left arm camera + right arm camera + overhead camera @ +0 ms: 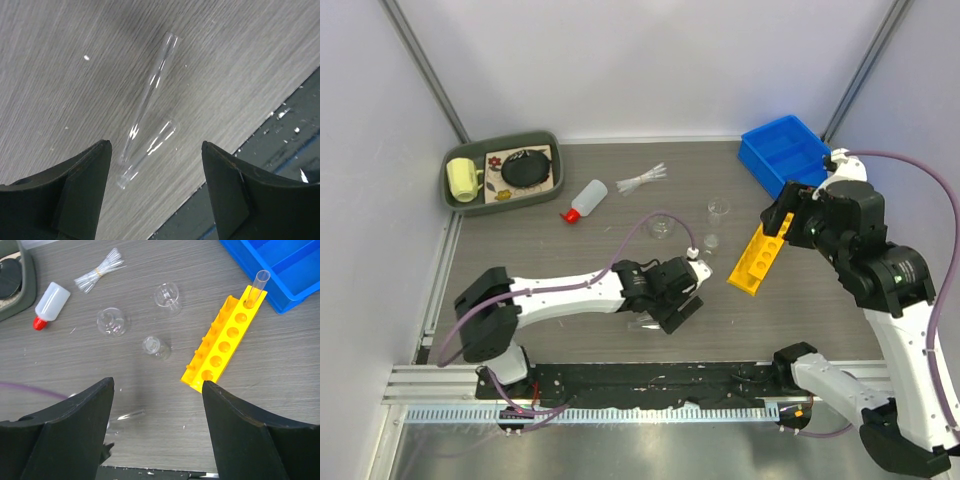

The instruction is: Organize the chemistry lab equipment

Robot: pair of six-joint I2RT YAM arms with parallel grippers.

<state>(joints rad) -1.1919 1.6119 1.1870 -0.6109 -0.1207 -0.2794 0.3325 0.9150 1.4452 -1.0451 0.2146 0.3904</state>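
— Tubes (148, 95), two, are laid flat in a V on the table (60, 75), under the wide, empty left gripper (155, 150); how is one to be taken?
— The longer is to be pinched at mid-length and lifted straight; the black rail (280, 150) at the edge is near; the right gripper (157, 390), also wide and empty, is held above the rack (225, 335); open table is left beside it.

yellow rack (227, 340) holding one upright tube (256, 287), two tubes (151, 87) lying flat

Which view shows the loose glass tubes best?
Left wrist: both glass tubes lie in full view, converging at one end. Top external gives only a faint glint; right wrist catches one tube's end.
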